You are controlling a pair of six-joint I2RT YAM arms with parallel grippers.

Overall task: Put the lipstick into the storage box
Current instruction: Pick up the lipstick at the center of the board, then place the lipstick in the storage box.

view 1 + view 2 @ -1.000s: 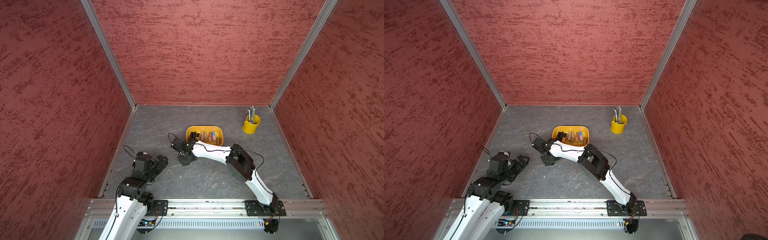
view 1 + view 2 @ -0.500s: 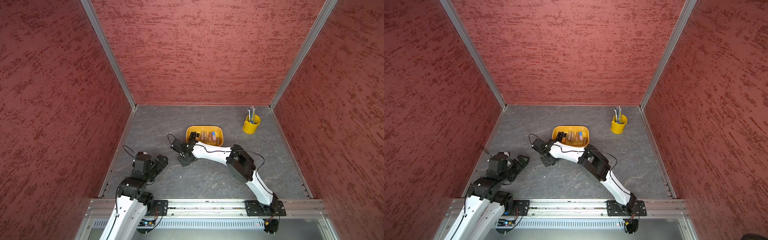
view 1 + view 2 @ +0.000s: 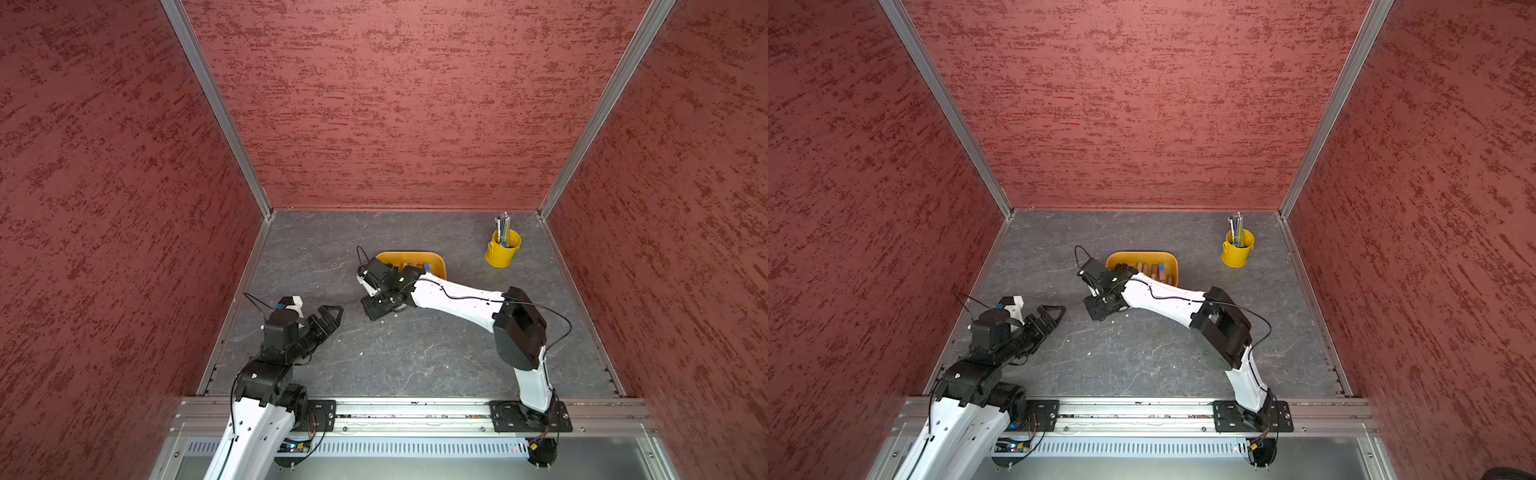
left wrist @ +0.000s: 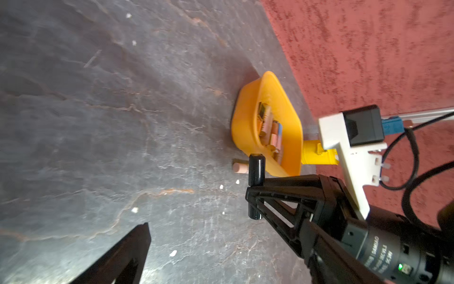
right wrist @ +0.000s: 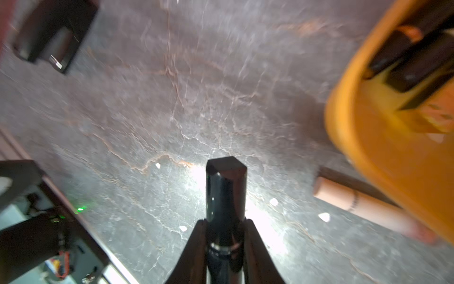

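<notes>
While my right pincer (image 5: 225, 221) sits clamped on the black lipstick (image 5: 226, 186), I count the pickup as done. The long end of the tube sticks out past the fingertips.

- Left wrist view: the same black lipstick (image 4: 256, 169) is in the grip, just beside a corner of the storage box (image 4: 245, 118). It is outside the box, not over the opening.
- The tube is clear of the counter (image 3: 395, 353), not resting on it.
- In a top view the right pincer (image 3: 376, 305) is low on the near side of the storage box (image 3: 411, 257), close to its rim.
- The box already holds several tubes (image 3: 1154, 268), lying side by side.
- A pink lipstick (image 5: 363, 204) lies flat on the counter just beside the box's outer wall, partly under the flared rim. By my reckoning it is not stored.
- My left pincer (image 3: 328, 318) has its fingers spread wide and holds nothing. It is well apart from the box, toward the left edge of the counter.
- The pen cup (image 3: 503, 249) stands in the far right corner and has no part in this.

Left to do, as I judge it: raise the black tube over the rim, move it above the open space in the box, and let go. The pink one probably needs the same trip afterwards.
</notes>
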